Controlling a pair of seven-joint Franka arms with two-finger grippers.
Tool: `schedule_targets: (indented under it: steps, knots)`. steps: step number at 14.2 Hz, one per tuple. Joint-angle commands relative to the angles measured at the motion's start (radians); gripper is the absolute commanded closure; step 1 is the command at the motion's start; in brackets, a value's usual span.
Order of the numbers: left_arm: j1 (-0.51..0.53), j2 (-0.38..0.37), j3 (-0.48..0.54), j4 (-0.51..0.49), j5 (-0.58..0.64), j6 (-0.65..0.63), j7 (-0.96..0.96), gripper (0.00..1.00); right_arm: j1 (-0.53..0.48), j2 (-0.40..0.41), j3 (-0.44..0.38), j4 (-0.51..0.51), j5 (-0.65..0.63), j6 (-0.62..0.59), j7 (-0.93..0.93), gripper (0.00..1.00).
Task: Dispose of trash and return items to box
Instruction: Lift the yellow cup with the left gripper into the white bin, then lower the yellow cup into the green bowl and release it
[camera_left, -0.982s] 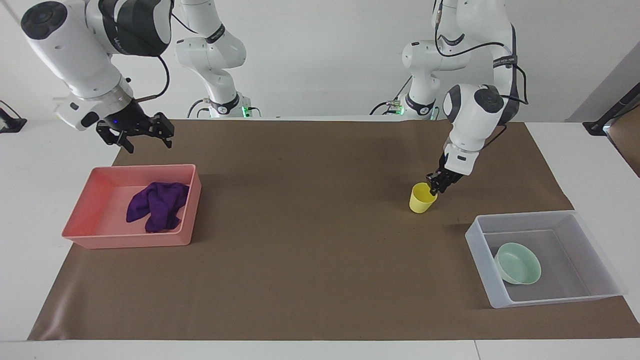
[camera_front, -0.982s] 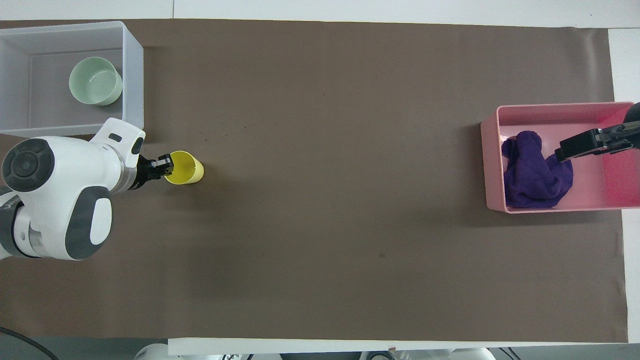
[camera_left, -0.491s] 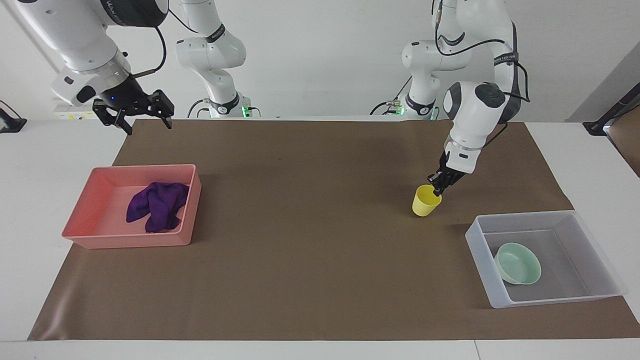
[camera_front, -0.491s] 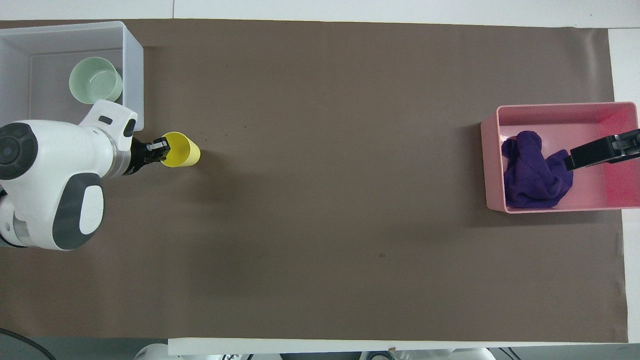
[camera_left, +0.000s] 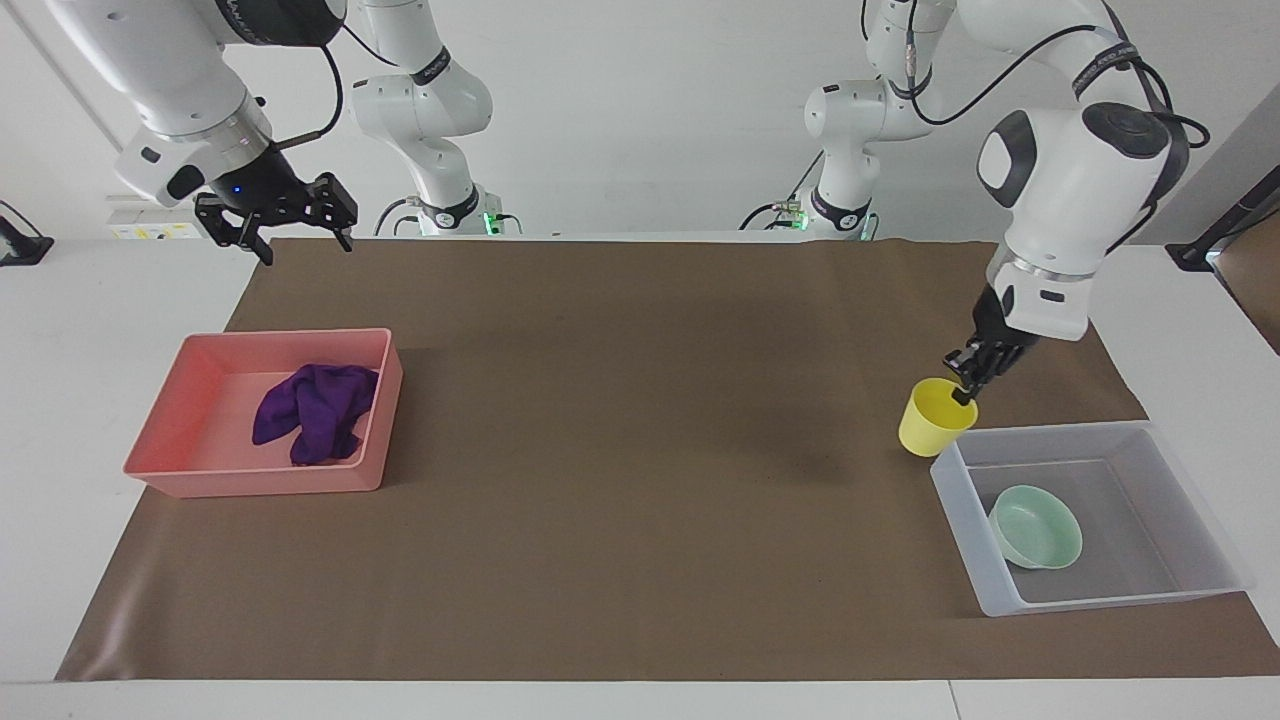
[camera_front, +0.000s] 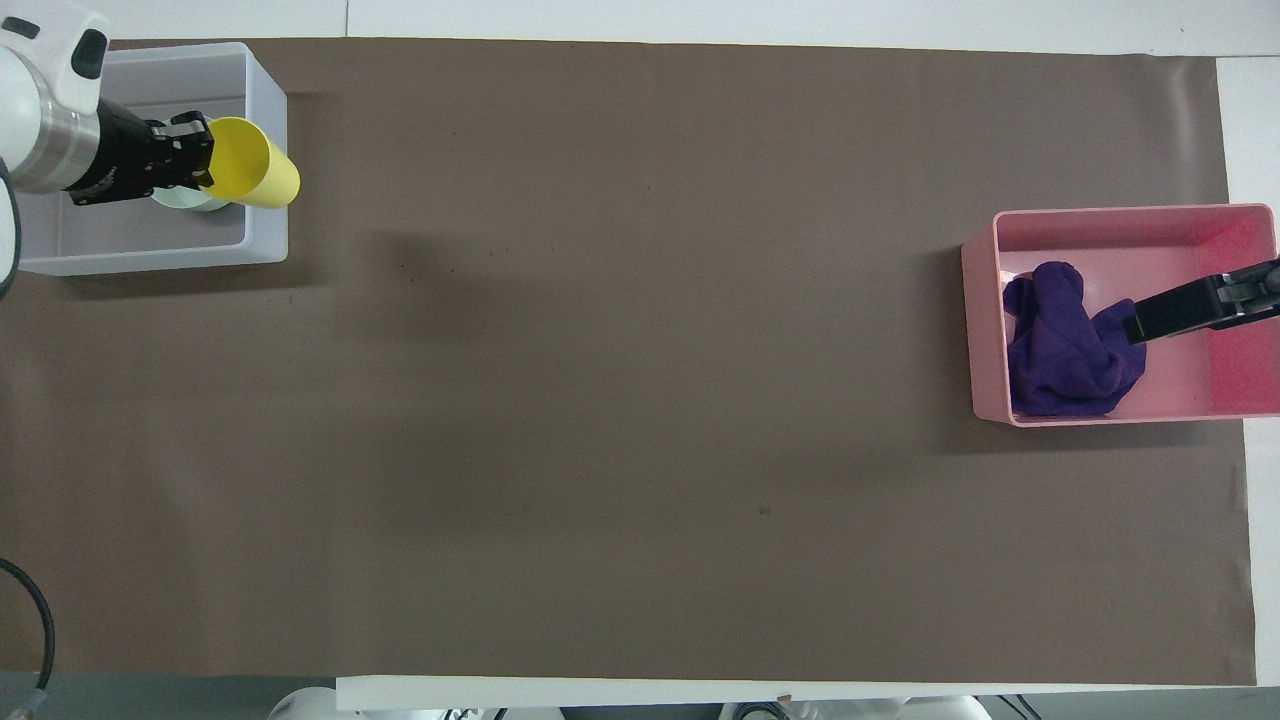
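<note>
Brown mat, left gripper dangling cup

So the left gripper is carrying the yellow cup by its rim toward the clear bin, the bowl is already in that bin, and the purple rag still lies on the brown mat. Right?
Not quite: the purple rag lies inside the pink tray, not on the mat, as the facing view shows. The rest holds: the left gripper grips the yellow cup by its rim beside the clear bin, and the bowl sits in that bin.

A white table fills most of the frame, its middle covered by a brown paper mat. A plain white wall spans the top, evenly lit.
</note>
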Motion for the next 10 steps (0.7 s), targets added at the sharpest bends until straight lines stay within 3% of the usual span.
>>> schedule_targets:
  steps: [1, 6, 10]
  knots:
    - [0.015, 0.038, 0.093, 0.036, 0.003, 0.035, 0.172, 1.0, -0.014, -0.01, 0.002, -0.008, 0.012, -0.006, 0.007, 0.0]
    - [0.036, 0.156, 0.182, 0.02, -0.042, 0.247, 0.348, 1.0, -0.007, -0.01, 0.002, -0.011, 0.002, -0.003, 0.007, 0.0]
    - [0.032, 0.184, 0.182, -0.066, -0.042, 0.343, 0.352, 1.0, -0.005, -0.011, 0.003, -0.014, -0.003, 0.002, 0.007, 0.0]
